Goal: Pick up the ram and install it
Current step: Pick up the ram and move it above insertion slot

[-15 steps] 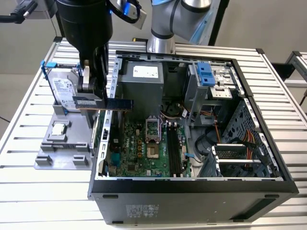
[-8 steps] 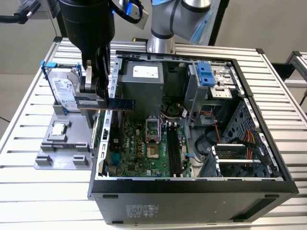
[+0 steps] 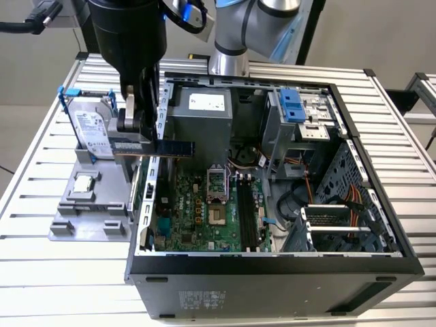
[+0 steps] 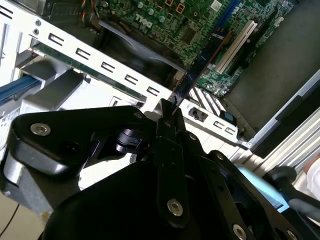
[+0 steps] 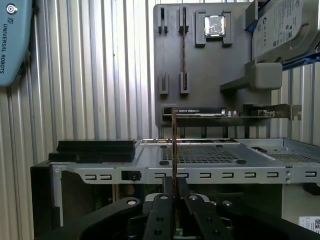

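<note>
My gripper (image 3: 142,138) is shut on the ram (image 3: 174,147), a thin dark blue stick held level above the left wall of the open computer case (image 3: 272,262). The stick points toward the exterior view's right, over the motherboard's (image 3: 197,211) left part. The black memory slots (image 3: 246,212) lie lower and further right, apart from the stick. In the second wrist view the ram (image 4: 200,62) shows edge-on, running out from the fingertips (image 4: 166,112). The first wrist view has the ram (image 5: 174,145) as a thin line rising from between the fingers (image 5: 161,207).
A grey holder (image 3: 82,211) left of the case carries a square silver processor (image 3: 83,182) and a silver hard drive (image 3: 92,133) in a blue bracket. Inside the case are the power supply (image 3: 204,112), a drive cage (image 3: 300,116) and cables (image 3: 354,201). The slatted table (image 3: 41,272) surrounds everything.
</note>
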`<state>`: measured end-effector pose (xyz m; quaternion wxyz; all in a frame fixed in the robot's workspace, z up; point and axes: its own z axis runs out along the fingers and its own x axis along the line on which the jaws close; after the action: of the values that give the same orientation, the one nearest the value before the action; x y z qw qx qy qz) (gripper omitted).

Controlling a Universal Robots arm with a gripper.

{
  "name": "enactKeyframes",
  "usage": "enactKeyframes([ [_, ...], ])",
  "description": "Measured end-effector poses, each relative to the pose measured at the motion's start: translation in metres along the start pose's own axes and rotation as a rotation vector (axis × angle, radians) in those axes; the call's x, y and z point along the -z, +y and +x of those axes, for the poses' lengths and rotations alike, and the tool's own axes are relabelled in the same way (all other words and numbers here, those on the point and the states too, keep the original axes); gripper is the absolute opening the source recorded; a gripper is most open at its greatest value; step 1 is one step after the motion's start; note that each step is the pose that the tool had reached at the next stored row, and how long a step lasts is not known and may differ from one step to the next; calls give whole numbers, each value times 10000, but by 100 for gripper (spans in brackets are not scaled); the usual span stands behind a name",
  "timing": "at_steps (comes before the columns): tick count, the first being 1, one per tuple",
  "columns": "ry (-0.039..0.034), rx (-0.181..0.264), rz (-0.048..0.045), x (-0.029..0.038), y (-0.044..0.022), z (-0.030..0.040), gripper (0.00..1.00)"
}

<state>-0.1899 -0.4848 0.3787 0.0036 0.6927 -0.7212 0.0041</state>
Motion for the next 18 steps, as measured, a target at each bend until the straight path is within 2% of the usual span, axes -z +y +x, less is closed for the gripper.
enactKeyframes([
  [18,0,0,0,0,-95,-4,0],
])
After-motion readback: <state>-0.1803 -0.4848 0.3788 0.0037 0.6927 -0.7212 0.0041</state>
